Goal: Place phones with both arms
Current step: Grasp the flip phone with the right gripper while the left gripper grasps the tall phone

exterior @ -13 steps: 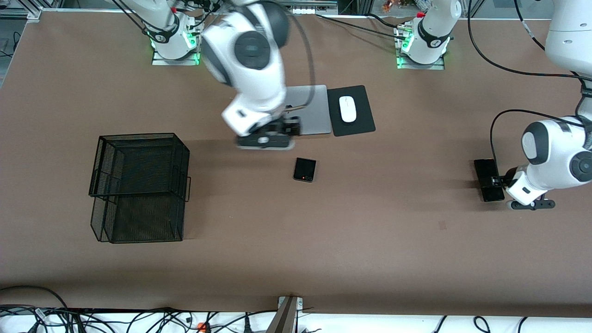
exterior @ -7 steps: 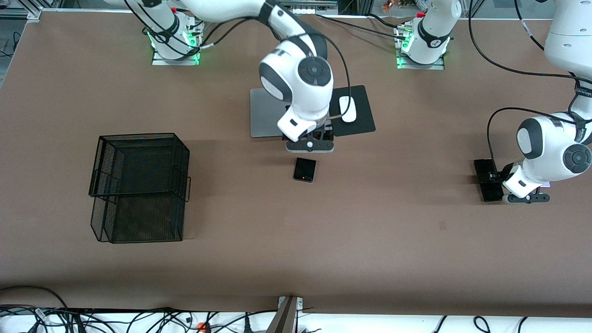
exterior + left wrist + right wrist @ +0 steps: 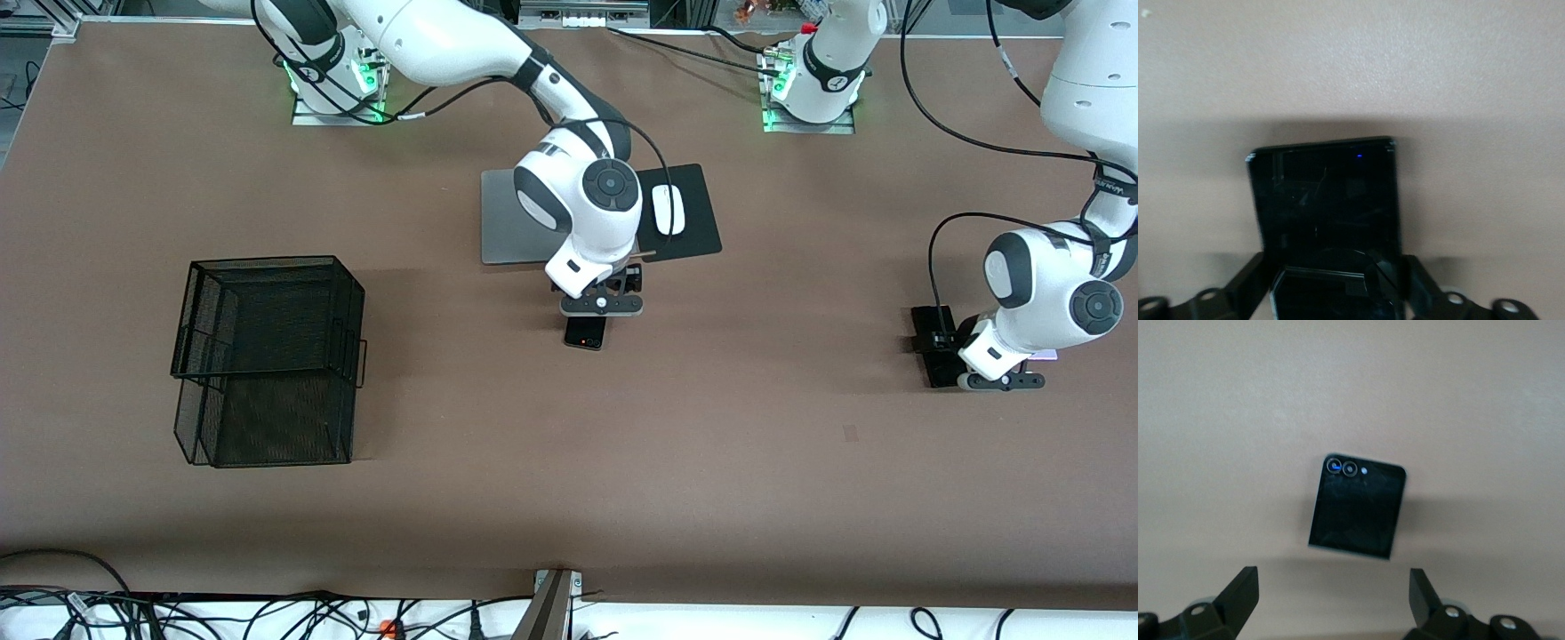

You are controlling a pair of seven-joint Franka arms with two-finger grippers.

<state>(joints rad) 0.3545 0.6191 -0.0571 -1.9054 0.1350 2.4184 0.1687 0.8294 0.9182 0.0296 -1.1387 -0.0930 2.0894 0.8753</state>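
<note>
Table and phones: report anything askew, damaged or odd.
Nothing damaged or spilled. Only oddity: the black wire basket lies tipped on its side toward the right arm's end. The small black phone and long black phone lie flat.

Front camera: high, facing both arm bases, covering the whole counter (image 3: pixel 622 462). Each wrist camera looks steeply down, close to the counter: the left at a long black phone (image 3: pixel 1328 207), the right at a squarish black phone (image 3: pixel 1357 508); both appear in the front view.

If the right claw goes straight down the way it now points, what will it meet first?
Probably the small black phone on the table, which lies between the right claw's open fingers.
</note>
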